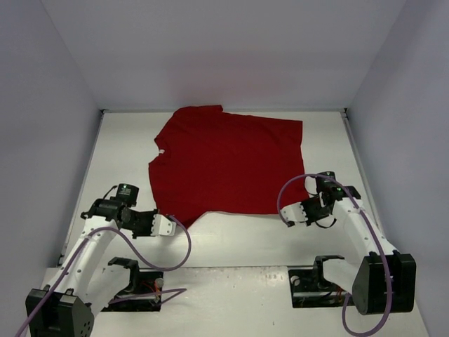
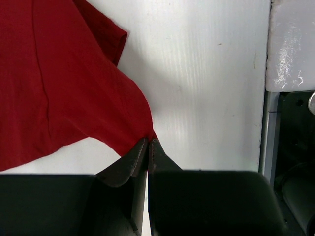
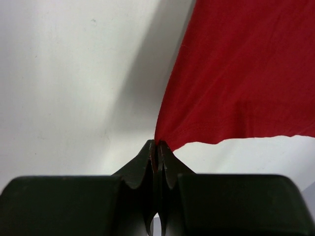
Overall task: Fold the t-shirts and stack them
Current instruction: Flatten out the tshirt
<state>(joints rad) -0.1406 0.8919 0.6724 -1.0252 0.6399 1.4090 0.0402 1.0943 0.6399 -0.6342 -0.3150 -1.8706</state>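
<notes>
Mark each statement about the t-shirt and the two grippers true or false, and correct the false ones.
1. The left gripper is shut on an edge of the t-shirt. True.
2. The right gripper hangs open, clear of the cloth. False: it is shut on a near corner of the t-shirt.
3. The t-shirt is folded into a small square. False: it lies spread out on the table.
4. The t-shirt's neck opening faces the left arm's side. True.
</notes>
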